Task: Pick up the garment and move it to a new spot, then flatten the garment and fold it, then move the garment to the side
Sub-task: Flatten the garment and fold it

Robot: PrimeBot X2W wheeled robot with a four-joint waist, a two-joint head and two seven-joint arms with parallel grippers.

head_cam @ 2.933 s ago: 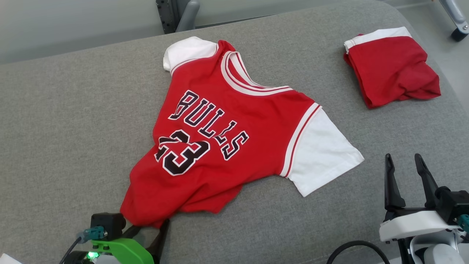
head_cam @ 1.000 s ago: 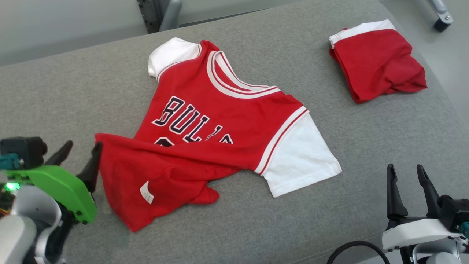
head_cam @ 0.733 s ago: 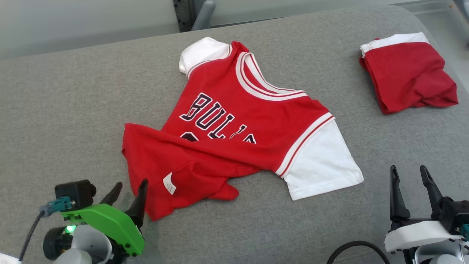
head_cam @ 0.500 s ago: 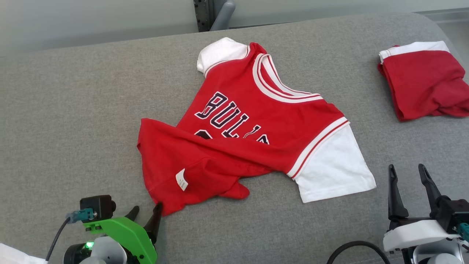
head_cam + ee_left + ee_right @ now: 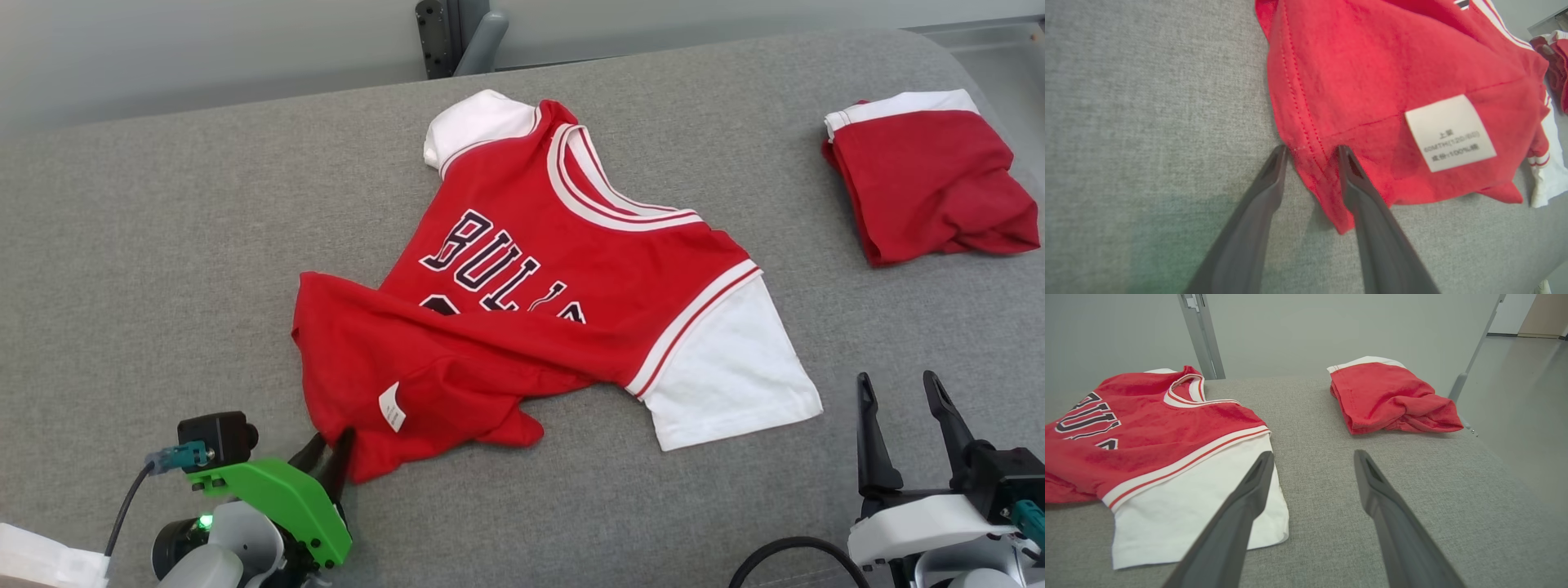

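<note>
The garment is a red jersey with white sleeves, lying on the grey padded surface. Its lower part is turned up over the number, and a white label faces up. My left gripper is at the garment's near-left hem corner. In the left wrist view the left gripper has its fingers apart, with the stitched hem of the garment lying between their tips. My right gripper stands open at the lower right, off the cloth. In the right wrist view the right gripper points past the garment's white sleeve.
A second red and white piece of clothing lies folded at the far right near the surface's edge. A metal post rises behind the far edge. Something white lies at the lower left corner.
The jersey's lower part has been turned up over the number. My left gripper has moved to the near hem corner and its jaws have narrowed around the hem. The head camera shifted.
</note>
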